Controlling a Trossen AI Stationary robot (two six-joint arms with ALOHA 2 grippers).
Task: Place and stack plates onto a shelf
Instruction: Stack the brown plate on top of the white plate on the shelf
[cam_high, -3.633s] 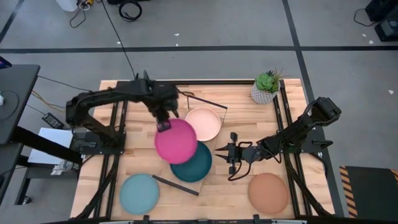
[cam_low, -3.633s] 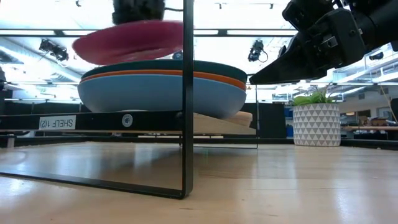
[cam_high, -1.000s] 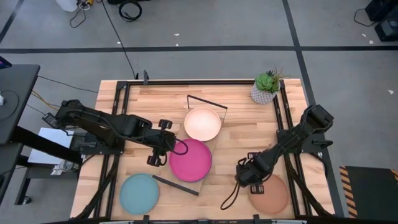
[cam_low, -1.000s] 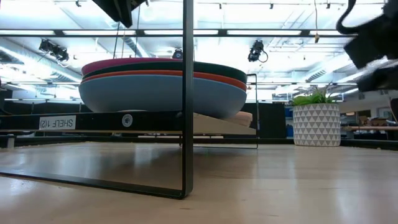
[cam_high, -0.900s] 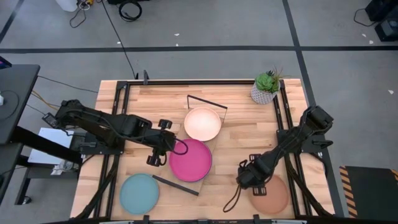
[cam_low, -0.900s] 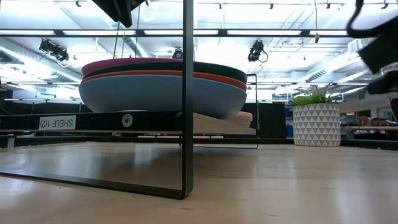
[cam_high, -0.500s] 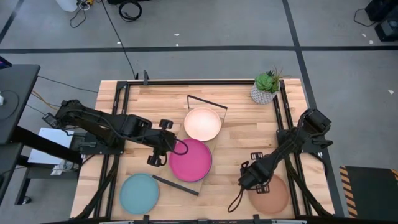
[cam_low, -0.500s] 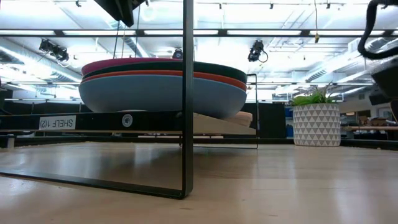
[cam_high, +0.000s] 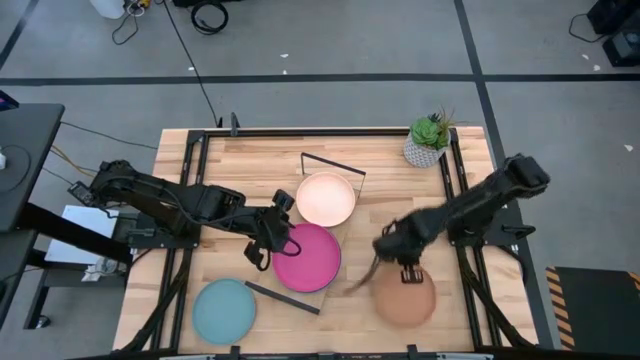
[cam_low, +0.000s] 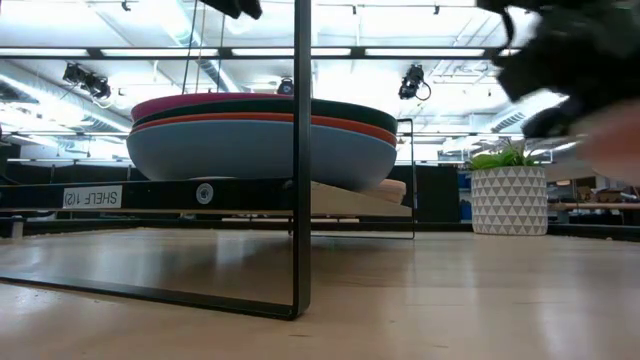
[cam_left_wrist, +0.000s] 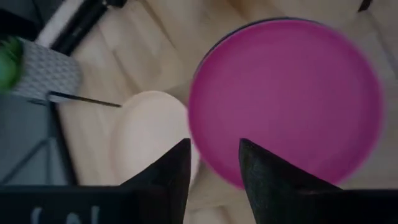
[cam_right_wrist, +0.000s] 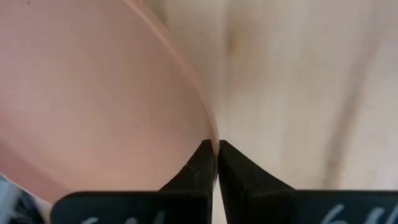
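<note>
Between the right gripper's (cam_right_wrist: 214, 163) fingers, the rim of the tan-brown plate (cam_high: 405, 297) is being pinched tight, the plate hanging below the claw over the tabletop (cam_high: 385, 175). Just beside the left gripper (cam_high: 268, 238), whose fingers are standing parted and empty, the magenta plate (cam_high: 306, 257) is lying atop the stack on the shelf (cam_low: 150, 194), with the cream plate (cam_high: 326, 198) just beyond. Nearer the table's front edge, the light blue plate (cam_high: 224, 311) is sitting alone.
</note>
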